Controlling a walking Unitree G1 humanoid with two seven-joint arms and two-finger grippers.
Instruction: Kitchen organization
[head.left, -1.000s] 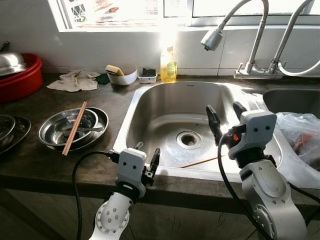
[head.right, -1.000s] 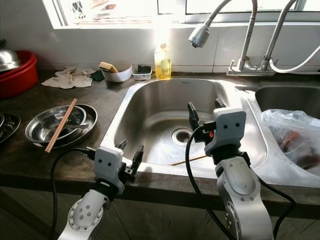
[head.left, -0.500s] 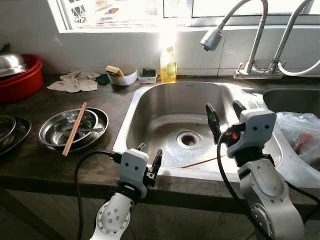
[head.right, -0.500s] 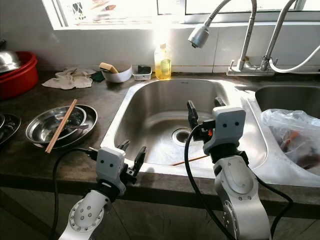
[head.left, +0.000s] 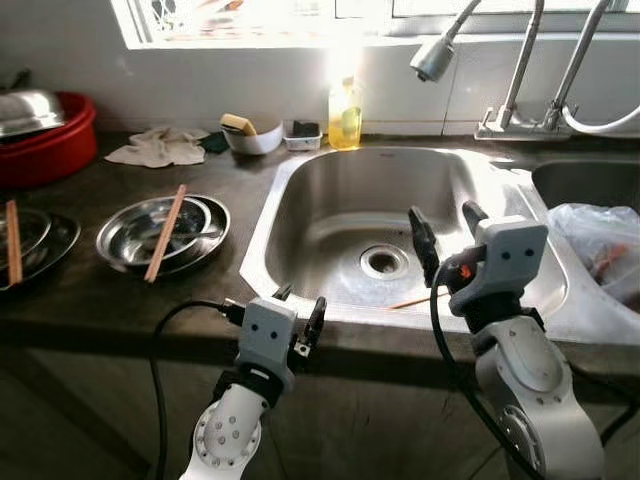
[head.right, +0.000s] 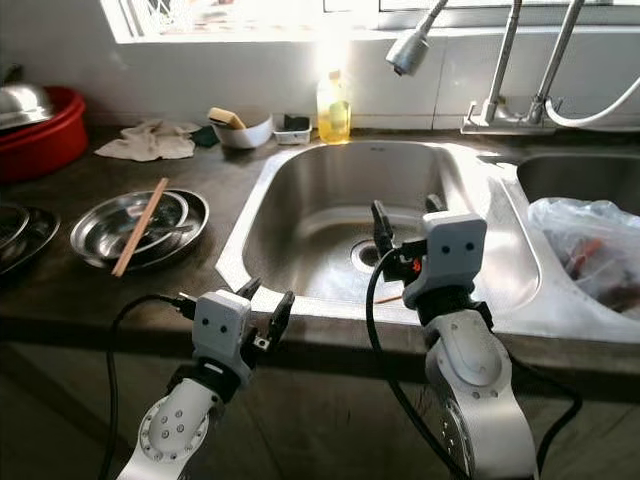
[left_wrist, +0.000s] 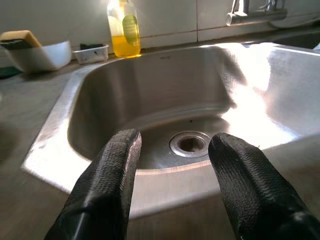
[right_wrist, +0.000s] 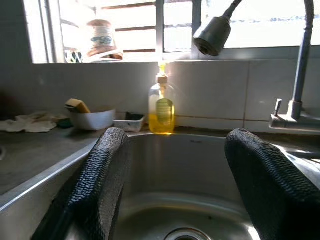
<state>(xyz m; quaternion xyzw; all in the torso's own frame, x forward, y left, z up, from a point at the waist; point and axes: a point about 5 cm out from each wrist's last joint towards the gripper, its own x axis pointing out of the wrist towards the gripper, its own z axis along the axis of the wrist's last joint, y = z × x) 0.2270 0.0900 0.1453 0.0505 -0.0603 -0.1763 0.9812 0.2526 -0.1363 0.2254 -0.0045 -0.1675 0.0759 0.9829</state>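
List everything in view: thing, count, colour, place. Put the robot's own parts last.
Stainless steel sink basin: one, silver, centre of the dark counter.
Thin wooden stick: one, brown, lying in the basin near its front edge.
Yellow soap bottle: one, behind the basin.
White bowl with a sponge: one, left of the bottle.
Steel dishes with a pair of wooden chopsticks across them: stacked, silver, counter left of the basin.
Red plastic tub: one, far left.
Pale crumpled cloth: one, back left.
Clear plastic bag: one, right.
Left gripper: open, at the counter's front edge.
Right gripper: open, over the basin.
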